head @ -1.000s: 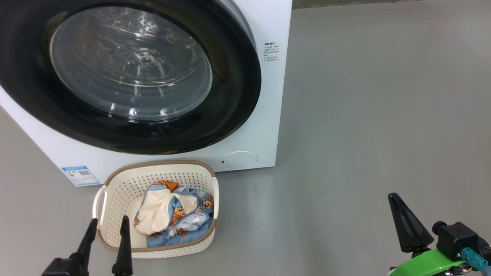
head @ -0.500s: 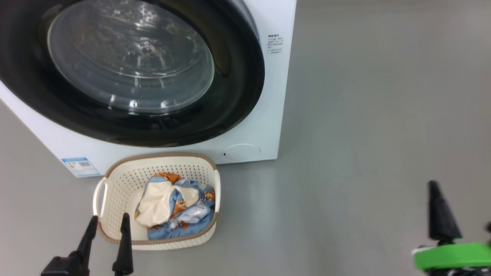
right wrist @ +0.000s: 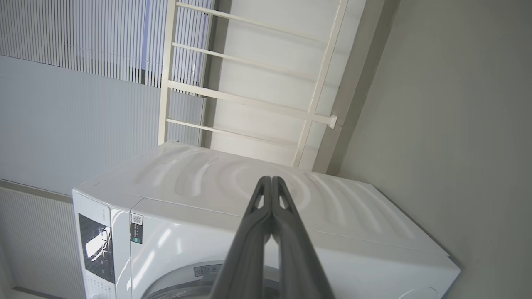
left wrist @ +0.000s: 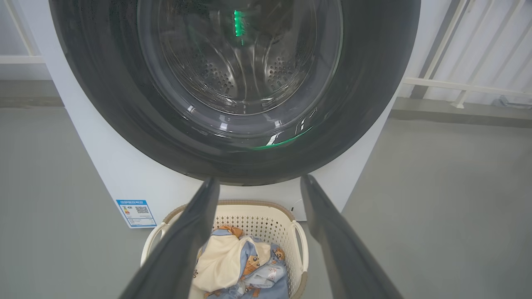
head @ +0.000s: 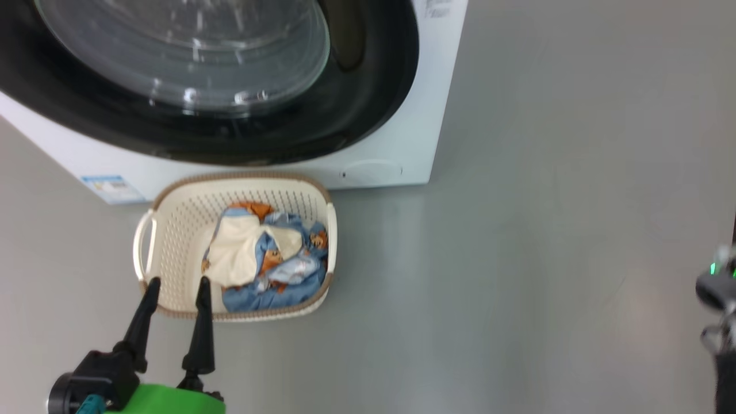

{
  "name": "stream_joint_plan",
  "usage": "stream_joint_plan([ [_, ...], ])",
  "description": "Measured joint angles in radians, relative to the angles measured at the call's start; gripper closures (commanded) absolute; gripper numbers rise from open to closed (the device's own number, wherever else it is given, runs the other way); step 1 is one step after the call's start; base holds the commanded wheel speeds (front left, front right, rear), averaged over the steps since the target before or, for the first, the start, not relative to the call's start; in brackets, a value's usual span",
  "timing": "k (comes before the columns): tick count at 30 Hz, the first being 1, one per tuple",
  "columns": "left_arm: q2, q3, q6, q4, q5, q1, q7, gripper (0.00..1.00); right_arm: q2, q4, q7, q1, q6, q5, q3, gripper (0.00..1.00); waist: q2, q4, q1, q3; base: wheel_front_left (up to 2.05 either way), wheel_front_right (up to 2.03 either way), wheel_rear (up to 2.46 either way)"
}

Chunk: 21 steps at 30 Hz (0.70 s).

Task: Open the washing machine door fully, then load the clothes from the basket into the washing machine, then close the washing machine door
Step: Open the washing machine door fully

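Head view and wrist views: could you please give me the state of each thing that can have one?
washing machine door: shut.
basket: upright, loaded.
clothes: bunched inside the basket.
left gripper: fingers apart, empty.
right gripper: fingers pressed together, empty.

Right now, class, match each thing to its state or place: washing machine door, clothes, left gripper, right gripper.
Things:
1 washing machine door
2 clothes
3 left gripper
4 right gripper

States or places:
a fingers pressed together
b heaped in the basket
c closed on the washing machine
d fingers spread apart

Pairs: 1-c; 2-b; 3-d; 4-a
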<state>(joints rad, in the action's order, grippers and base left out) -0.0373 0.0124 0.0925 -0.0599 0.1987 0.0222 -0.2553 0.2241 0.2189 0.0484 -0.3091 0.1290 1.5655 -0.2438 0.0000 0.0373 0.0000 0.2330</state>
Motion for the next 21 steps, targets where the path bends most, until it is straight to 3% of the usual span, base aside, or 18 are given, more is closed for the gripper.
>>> stream_joint_plan([
  [5,0.000,0.036,0.000,0.024,0.000,0.028,0.000,0.00,0.070,0.067,-0.192,-0.175,0.000,0.118,-0.029,1.00,0.0000,0.015,0.0000,0.080,0.00,0.00,0.00],
  [11,0.000,0.063,0.002,0.062,0.001,0.073,0.000,0.00,0.137,0.111,-0.289,-0.407,0.000,0.099,-0.034,1.00,0.0000,0.035,0.0000,0.186,0.00,0.00,0.00],
  [15,0.001,0.070,0.002,0.066,0.001,0.106,0.000,0.00,0.140,0.106,-0.353,-0.570,0.000,0.053,0.034,1.00,0.0000,0.055,0.0000,0.266,0.00,0.00,0.00],
  [21,0.002,0.077,0.001,0.066,0.001,0.128,0.000,0.00,0.123,0.101,-0.398,-0.691,0.000,0.028,0.111,1.00,0.0000,0.086,0.0000,0.327,0.00,0.00,0.00],
])
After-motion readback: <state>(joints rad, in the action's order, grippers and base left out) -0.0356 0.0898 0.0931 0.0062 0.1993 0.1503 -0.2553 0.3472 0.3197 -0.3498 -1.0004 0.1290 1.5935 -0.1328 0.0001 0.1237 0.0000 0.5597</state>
